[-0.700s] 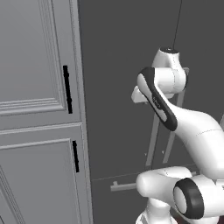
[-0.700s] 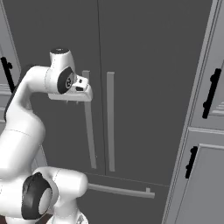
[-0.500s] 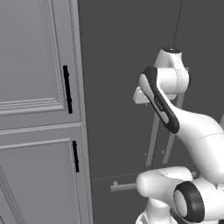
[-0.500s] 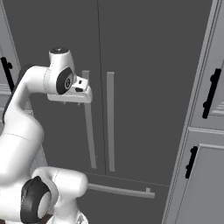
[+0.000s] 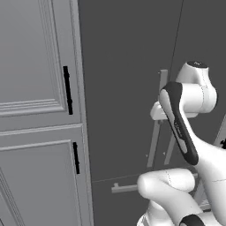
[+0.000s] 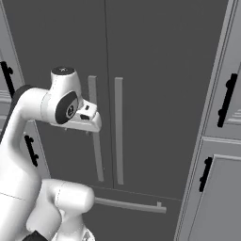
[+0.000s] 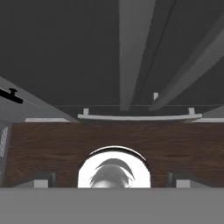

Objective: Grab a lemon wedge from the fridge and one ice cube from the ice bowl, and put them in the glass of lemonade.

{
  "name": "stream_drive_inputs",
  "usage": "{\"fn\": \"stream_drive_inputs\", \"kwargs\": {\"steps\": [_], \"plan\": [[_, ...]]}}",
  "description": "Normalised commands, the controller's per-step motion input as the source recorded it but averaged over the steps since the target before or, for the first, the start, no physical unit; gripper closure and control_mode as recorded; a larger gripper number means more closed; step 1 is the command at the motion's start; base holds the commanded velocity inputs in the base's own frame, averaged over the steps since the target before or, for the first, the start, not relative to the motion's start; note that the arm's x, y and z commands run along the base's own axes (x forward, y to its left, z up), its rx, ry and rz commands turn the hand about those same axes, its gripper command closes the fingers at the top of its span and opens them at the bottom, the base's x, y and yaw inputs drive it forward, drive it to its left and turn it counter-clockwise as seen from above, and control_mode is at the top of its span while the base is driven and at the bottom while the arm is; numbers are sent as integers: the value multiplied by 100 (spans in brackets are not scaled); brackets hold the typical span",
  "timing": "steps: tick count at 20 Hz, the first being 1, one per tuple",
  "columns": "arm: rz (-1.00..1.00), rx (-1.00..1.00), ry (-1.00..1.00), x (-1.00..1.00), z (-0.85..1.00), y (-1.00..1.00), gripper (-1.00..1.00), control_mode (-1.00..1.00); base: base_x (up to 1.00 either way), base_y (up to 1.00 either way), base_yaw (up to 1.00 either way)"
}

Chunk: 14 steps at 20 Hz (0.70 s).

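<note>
- In front of the robot stands the fridge (image 6: 155, 70), its two dark doors shut, with two pale vertical bar handles (image 6: 118, 129) side by side at the seam.
- The right base view shows both handles, the left one partly hidden by the hand, plus a horizontal bar handle (image 6: 129, 205) lower down; in the left base view the arm covers much of them.
- The hand (image 6: 89, 123) sits at the end of the bent arm, just in front of the left bar handle, about at its upper part; whether it touches the bar cannot be told.
- The hand is released, its fingers spread wide and holding nothing; the fingertips (image 7: 41, 180) show far apart at the bottom of the hand view.
- The hand view looks down the fridge front to the horizontal bar (image 7: 140, 117) and a dark wood floor (image 7: 52, 144).
- The left base view shows a panelled grey cupboard (image 5: 35, 110) with black handles (image 5: 67, 90) left of the fridge; the right base view shows another (image 6: 226, 141) on its right.
</note>
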Motion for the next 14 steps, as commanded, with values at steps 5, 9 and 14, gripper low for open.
{"fn": "stream_drive_inputs", "kwargs": {"steps": [5,9,14], "plan": [[0,0,0,0,0,0,-100,100,-42,-22,-13],[0,0,0,0,0,0,-100,100,-98,-32,-20],[0,0,0,0,0,0,-100,100,-78,-50,-38]]}}
